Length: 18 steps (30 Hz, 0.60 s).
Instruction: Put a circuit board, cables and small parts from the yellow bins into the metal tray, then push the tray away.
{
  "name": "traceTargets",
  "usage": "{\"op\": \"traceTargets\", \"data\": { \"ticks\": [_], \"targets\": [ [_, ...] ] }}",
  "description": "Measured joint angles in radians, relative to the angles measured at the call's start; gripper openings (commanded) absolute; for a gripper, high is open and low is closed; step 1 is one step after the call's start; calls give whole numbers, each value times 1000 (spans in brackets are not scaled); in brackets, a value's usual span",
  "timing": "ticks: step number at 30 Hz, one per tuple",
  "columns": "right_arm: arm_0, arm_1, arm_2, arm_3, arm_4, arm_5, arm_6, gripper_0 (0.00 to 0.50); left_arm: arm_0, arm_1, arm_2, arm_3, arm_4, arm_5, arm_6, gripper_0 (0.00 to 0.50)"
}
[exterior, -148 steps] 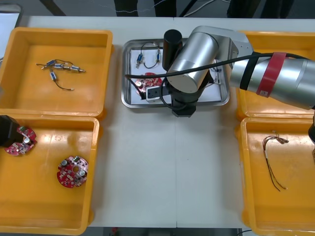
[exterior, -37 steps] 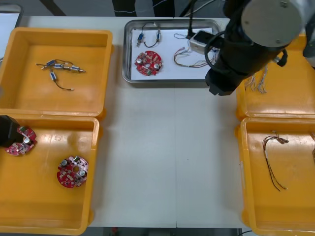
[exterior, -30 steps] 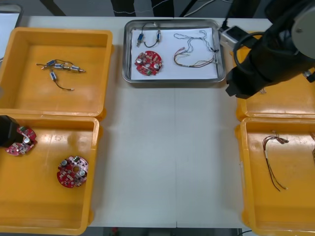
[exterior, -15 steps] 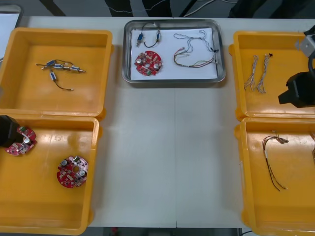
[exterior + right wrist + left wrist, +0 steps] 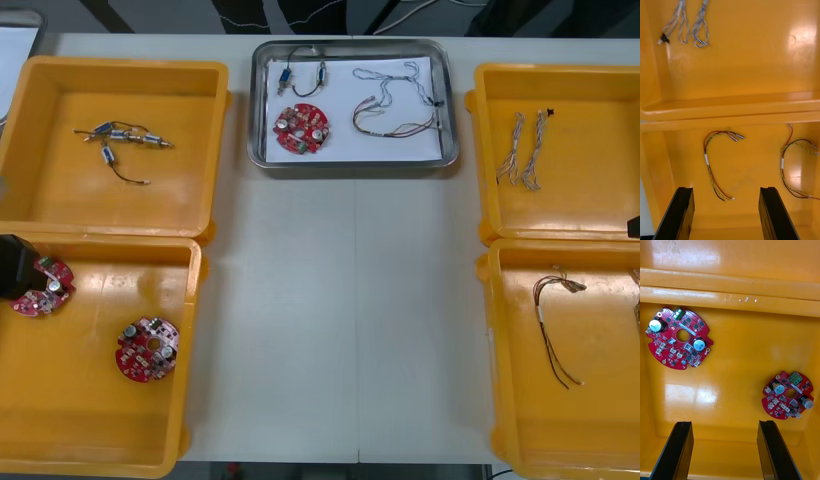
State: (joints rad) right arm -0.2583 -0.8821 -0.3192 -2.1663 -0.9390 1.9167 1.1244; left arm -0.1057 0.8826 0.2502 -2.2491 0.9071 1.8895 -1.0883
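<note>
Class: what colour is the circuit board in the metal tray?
The circuit board is red, best seen in the front view.

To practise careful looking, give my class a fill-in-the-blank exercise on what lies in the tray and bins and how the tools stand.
1. The metal tray holds ___ round red circuit board.
2. Beneath the left tool lie ___ circuit boards.
3. The right tool holds its fingers ___ above red and yellow cables.
4. The twisted blue and white cables lie in the far ___ yellow bin.
Missing words: one; two; open; right.
</note>
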Motion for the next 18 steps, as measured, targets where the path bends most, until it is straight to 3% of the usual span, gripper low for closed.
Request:
{"op": "traceTargets", "data": {
  "ticks": [8,18],
  "targets": [
    [83,0,-35,0,2,0,119,500,0,0,0,0,0,0,0,500],
    [103,3,-38,-5,4,0,119,500,0,0,0,0,0,0,0,500]
  ]
}}
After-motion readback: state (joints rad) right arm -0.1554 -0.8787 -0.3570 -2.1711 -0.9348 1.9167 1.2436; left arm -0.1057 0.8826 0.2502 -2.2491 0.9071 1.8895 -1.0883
